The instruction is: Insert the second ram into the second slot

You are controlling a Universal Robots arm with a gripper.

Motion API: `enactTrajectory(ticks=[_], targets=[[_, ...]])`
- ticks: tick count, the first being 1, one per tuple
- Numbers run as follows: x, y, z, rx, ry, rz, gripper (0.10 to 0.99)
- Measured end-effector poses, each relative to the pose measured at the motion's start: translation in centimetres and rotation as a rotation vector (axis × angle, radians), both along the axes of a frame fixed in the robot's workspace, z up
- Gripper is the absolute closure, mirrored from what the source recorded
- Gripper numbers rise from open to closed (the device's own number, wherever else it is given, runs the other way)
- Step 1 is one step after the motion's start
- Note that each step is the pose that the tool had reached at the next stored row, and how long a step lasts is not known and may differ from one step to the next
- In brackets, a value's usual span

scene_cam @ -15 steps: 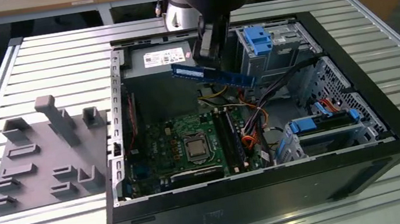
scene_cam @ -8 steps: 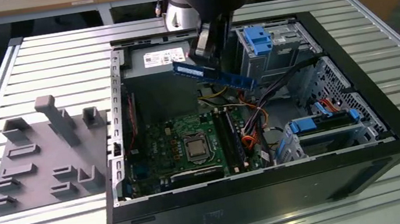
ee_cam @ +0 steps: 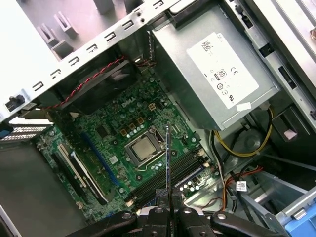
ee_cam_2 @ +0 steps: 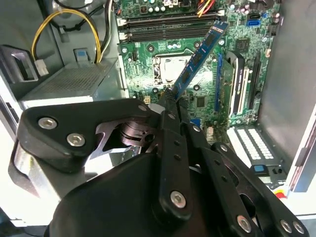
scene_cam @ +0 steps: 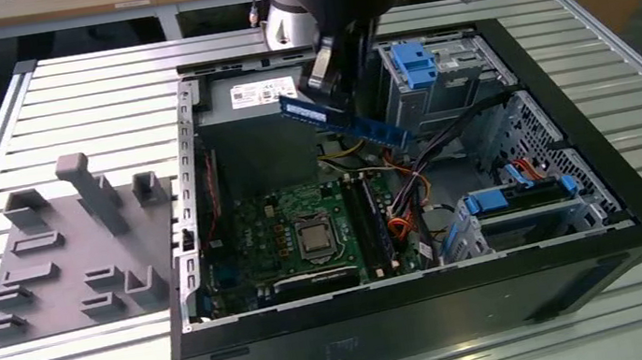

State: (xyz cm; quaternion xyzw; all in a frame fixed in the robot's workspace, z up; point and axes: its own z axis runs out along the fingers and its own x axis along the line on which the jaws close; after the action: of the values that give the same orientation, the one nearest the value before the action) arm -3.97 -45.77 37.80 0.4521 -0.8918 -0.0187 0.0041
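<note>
My gripper hangs above the open computer case, shut on the middle of the second ram, a thin dark-blue stick with a pale label. The stick slopes down toward the exterior view's right, well above the motherboard. In the second wrist view the black fingers pinch the ram, which points toward the long dark memory slots. The first wrist view shows the ram edge-on over the slots beside the processor socket. I cannot tell which slot is filled.
A grey fixture plate with upright pegs lies at the exterior view's left of the case. Inside stand the power supply, blue drive brackets and loose cables. Case walls ring the board.
</note>
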Motion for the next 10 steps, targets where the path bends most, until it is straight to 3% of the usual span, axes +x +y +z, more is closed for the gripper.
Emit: enactTrajectory(ticks=[10], targets=[[0.00, 0.00, -0.02, 0.000, 0.0001, -0.089, 0.949]])
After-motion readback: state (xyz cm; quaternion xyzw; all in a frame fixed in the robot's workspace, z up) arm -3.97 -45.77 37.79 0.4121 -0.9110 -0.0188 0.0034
